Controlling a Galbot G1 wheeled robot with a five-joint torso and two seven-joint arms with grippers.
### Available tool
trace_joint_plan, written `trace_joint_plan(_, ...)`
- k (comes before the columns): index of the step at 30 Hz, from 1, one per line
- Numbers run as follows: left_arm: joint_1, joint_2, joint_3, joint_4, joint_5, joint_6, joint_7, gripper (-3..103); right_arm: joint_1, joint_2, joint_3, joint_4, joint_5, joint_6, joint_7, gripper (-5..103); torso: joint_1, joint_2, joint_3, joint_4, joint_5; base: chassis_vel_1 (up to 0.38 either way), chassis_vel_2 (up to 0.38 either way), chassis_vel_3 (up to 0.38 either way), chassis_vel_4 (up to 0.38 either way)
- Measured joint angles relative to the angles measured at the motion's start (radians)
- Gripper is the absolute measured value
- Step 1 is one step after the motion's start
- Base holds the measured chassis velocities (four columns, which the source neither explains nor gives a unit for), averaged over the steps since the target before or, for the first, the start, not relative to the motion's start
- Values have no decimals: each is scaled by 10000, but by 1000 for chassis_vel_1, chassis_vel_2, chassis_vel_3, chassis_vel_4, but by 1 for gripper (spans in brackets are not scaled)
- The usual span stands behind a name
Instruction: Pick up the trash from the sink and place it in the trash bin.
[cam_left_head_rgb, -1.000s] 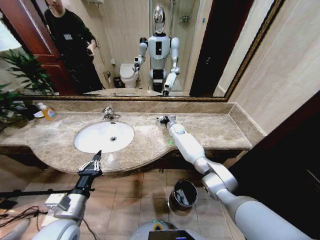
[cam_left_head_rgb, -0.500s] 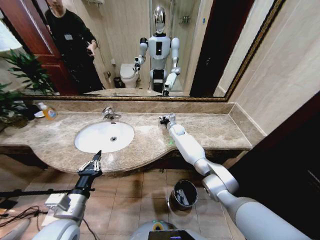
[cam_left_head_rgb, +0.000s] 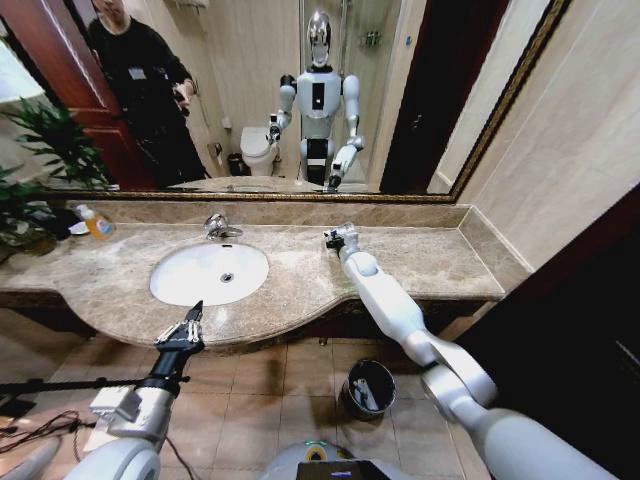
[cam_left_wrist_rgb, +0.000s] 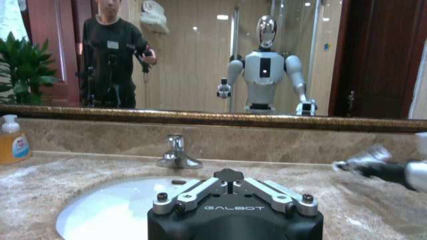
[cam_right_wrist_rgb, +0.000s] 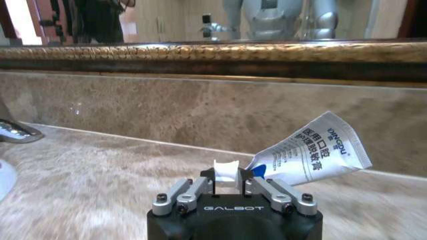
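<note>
My right gripper (cam_left_head_rgb: 336, 238) hovers just above the marble countertop (cam_left_head_rgb: 420, 262) to the right of the sink (cam_left_head_rgb: 210, 272), near the back wall. It is shut on a piece of trash, a white tube (cam_right_wrist_rgb: 313, 150) with printed text and a white cap, which sticks out tilted from the gripper (cam_right_wrist_rgb: 227, 175). The left wrist view shows the same gripper (cam_left_wrist_rgb: 360, 162) farther off. My left gripper (cam_left_head_rgb: 190, 322) hangs shut at the counter's front edge, just in front of the basin (cam_left_wrist_rgb: 113, 215). The trash bin (cam_left_head_rgb: 368, 388) stands on the floor below the counter, with white bits inside.
A chrome tap (cam_left_head_rgb: 217, 228) stands behind the basin. A clear bottle of orange liquid (cam_left_head_rgb: 96, 224) sits at the counter's far left beside a plant (cam_left_head_rgb: 30, 170). A large mirror (cam_left_head_rgb: 300, 90) covers the wall behind. Tiled floor lies around the bin.
My right gripper, with the tube in it, has drifted a little to the right and toward the back wall, away from the sink. The left arm has stayed still.
</note>
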Motion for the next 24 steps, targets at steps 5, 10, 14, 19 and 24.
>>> trace_joint_plan(5,0,0,0,0,0,0,5,0,-1262,-1179,348,2261,864,-483,429,20,-1,1,-2,-2,1,0,0,0,0)
trace_joint_plan(10,0,0,-1,0,0,0,-3,0,-2200,-1930,799,3747,1299,-695,653,20,0,1,-1,0,4,0,0,0,0)
trace_joint_plan(14,0,0,0,1,0,0,-2,0,-3815,-2741,1644,5210,1476,-734,681,20,0,0,0,-1,6,0,0,0,0)
trace_joint_plan(19,0,-1,0,0,0,0,1,0,-5532,-3316,2986,6543,1618,-760,421,20,-1,1,-1,-2,6,0,0,0,0)
trace_joint_plan(24,0,0,0,0,0,0,0,0,-6498,-3561,3879,7470,2032,-810,450,20,0,0,-1,2,5,0,0,0,0)
